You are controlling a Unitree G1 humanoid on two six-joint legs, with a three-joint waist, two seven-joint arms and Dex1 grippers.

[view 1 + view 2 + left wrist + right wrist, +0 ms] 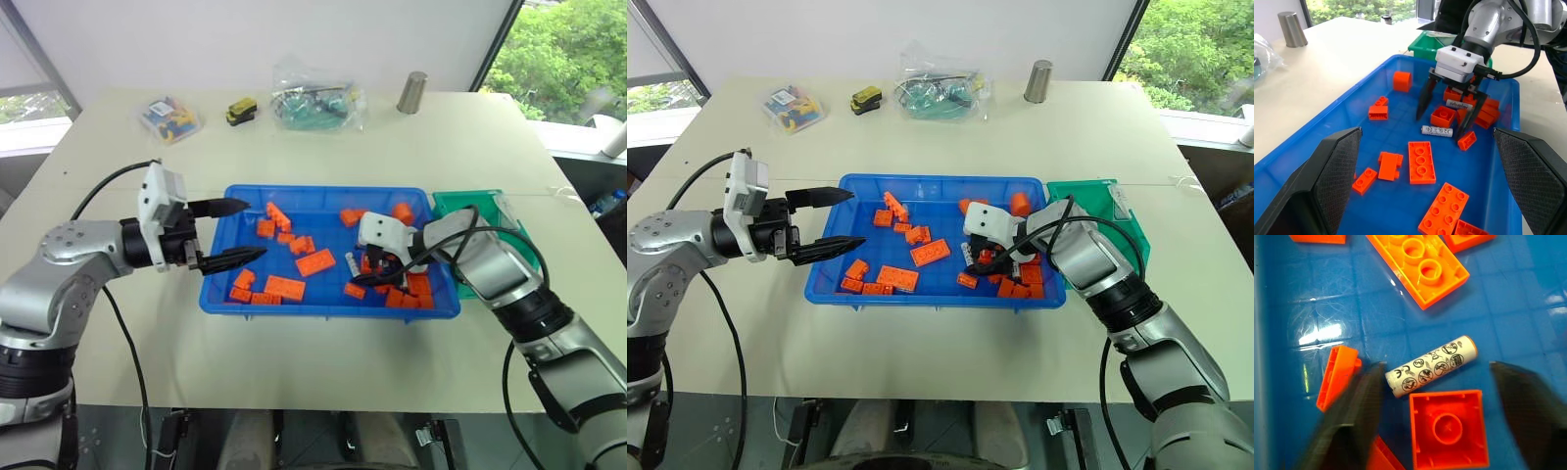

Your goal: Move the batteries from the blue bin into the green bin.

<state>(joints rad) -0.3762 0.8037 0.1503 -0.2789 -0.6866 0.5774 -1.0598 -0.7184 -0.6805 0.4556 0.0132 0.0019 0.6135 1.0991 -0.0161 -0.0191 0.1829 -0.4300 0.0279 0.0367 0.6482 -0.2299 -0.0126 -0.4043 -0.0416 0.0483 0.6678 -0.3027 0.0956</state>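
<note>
The blue bin (323, 304) sits in the middle of the worktop (294, 362), closer to the near edge. The green bin (453, 203) touches its right end. The right hand (1445, 119) is down inside the blue bin at the right end, its fingers apart with nothing held. One battery (1437, 131) lies flat on the blue floor between those fingers, just beside an orange brick (1442, 116). A second battery (1459, 104) lies on the bricks under the same hand. The left hand (240, 232) hangs over the bin's left rim, fingers spread and empty. There is bare blue floor near the bin's middle. A metal cup (412, 92) stands at the far edge.
</note>
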